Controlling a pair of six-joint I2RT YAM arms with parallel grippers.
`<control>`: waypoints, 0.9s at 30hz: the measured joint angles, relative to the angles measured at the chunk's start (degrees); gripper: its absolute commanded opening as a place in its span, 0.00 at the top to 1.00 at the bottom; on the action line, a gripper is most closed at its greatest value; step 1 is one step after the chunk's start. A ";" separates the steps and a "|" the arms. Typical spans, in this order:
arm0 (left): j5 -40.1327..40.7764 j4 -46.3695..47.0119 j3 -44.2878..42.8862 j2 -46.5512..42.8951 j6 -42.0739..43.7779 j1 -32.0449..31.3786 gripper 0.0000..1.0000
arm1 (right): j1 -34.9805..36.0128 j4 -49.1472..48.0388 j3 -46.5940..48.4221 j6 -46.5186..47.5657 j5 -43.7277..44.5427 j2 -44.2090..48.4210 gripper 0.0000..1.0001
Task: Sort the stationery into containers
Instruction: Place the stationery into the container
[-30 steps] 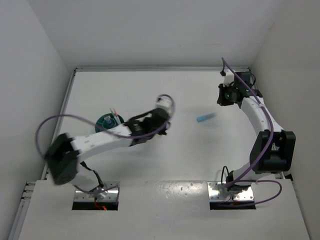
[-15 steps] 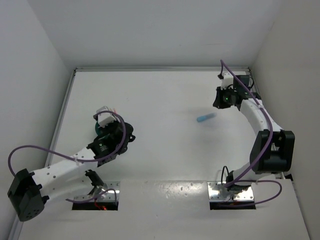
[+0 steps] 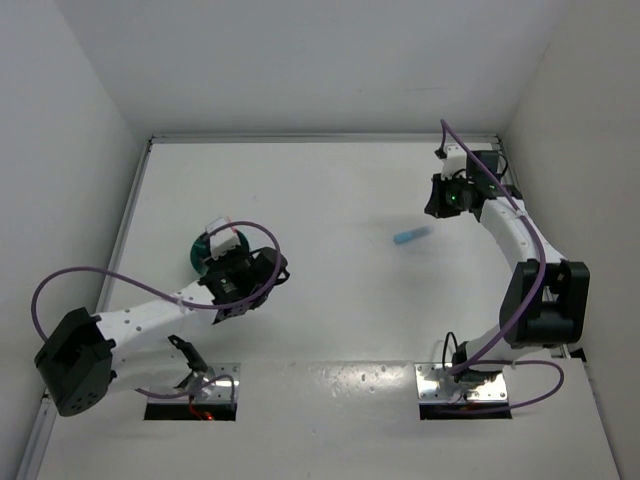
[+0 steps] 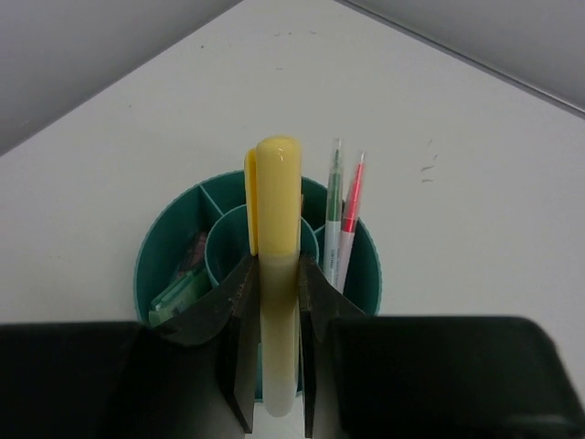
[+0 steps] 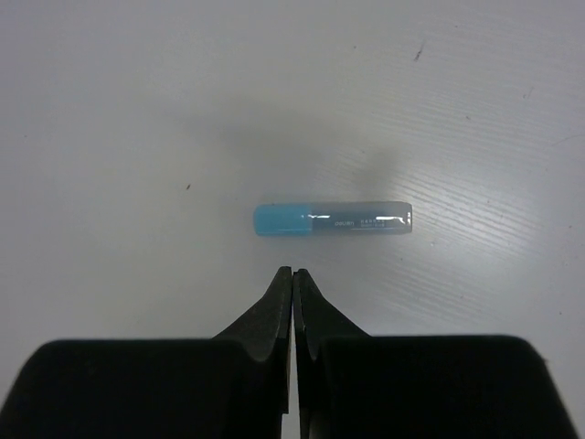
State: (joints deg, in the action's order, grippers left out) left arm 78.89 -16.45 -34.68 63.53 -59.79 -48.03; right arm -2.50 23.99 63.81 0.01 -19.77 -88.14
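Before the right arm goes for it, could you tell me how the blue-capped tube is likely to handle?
The tube looks round and lies on its side, so a nudge would probably roll it. Its glossy shine suggests slippery plastic; small and straight, likely stiff and light.

Left claw [image 4: 277,274] clamped, right claw [image 5: 292,276] closed.

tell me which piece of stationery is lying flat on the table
The blue-capped clear tube: it alone lies on the table. The yellow marker is pinched in the left claw, and the thin pens stand in the teal cup.
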 measured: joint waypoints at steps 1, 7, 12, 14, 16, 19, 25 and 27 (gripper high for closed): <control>0.28 -0.28 0.00 0.70 -0.63 -0.07 1.00 | 0.00 0.00 0.00 0.00 0.00 0.00 1.00; 3.08 -2.21 -0.09 6.05 -4.26 -0.66 1.00 | 0.00 0.00 0.00 0.00 -0.37 0.00 1.00; 4.07 -3.78 -0.87 9.33 -6.29 -0.66 1.00 | 0.00 0.00 0.00 0.00 -0.52 0.00 1.00; 4.61 -4.42 -1.16 10.29 -7.10 -0.74 1.00 | 0.00 0.00 0.00 0.00 -0.79 0.00 1.00; 5.05 -5.18 -1.60 11.06 -8.35 -0.92 0.98 | 0.00 -0.02 -0.04 0.15 -1.07 0.00 1.00; 5.70 -7.54 -2.60 12.41 -11.10 -1.42 0.95 | 0.00 -0.04 -0.28 0.24 -1.33 0.00 1.00; 6.64 -14.95 -6.01 16.74 -18.47 -1.99 0.95 | 0.00 -0.02 -0.39 0.28 -1.40 0.00 1.00; 7.08 -18.40 -7.52 18.58 -21.88 -2.23 0.95 | 0.00 -0.04 -0.37 0.31 -1.57 0.00 1.00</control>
State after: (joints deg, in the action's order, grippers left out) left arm 85.97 -34.85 -42.19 82.11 -81.67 -50.26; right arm -2.50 23.94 63.44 0.32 -21.34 -88.14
